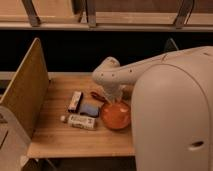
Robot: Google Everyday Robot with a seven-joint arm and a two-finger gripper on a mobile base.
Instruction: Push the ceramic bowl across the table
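Ceramic bowl [116, 115] is what we look at first: one orange-red, glossy bowl sitting upright on the table [60, 142], right of the middle and toward the near edge, with its right side close against the robot's big white body [172, 115].

We see a single arm [130, 74] reaching left from that body over the far part of the table. It bends at a rounded elbow and then drops straight down to the gripper [114, 98], which sits at the bowl's far rim. From this view we cannot tell whether the gripper is set wide or narrow, nor whether it actually touches the rim.

We count four other small items, all to the left of the bowl:
- One blue block [90, 109] lies just beside the bowl.
- One dark red-brown utensil [98, 95] lies beyond the block, near the gripper.
- One small white packet [75, 101] lies left of the block.
- One white bottle [80, 121] lies on its side nearest us.

One tan upright panel [24, 95] stands along the table's left side.
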